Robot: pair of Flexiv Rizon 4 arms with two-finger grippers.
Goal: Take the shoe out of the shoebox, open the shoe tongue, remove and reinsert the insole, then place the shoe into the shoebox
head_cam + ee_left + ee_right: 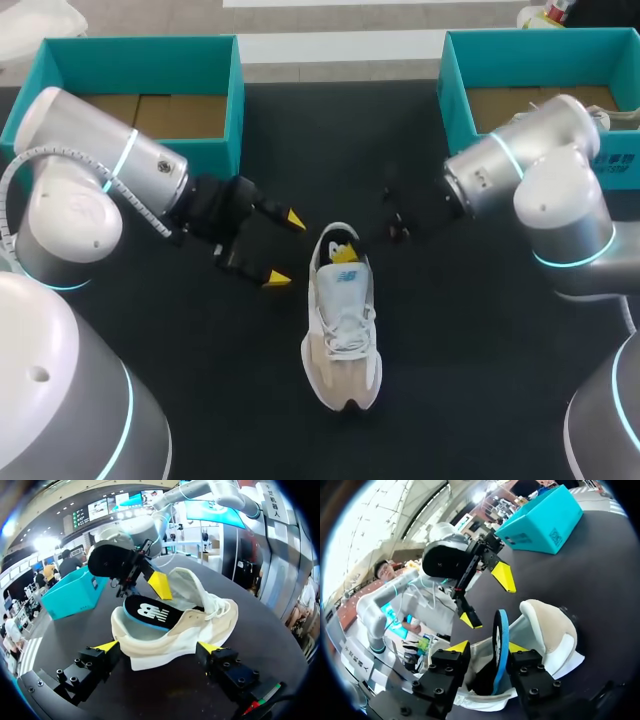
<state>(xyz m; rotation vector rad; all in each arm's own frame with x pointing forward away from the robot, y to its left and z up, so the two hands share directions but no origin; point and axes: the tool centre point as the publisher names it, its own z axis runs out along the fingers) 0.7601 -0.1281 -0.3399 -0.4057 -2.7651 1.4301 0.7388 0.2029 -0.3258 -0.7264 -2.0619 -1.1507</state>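
Head view: the right gripper is dark against the dark bench and hard to make out; only a speck of yellow shows at the heel opening of the sneaker. The right arm hides a corner of the right shoebox. The sneaker stands on its sole in mid-bench, toe toward the robot, outside both this box and the left shoebox. It is white and beige with white laces. The left gripper sits just beside its heel, fingers wide apart and holding nothing

Left wrist view: here the insole shows plainly, black with a blue rim and a white logo, its heel end lifted out of the sneaker's opening under the right gripper. The sneaker's side lies just ahead of the left gripper's spread fingers

Right wrist view: the insole rises edge-on out of the sneaker, right at the right gripper. Whether that gripper is clamped on it I cannot tell
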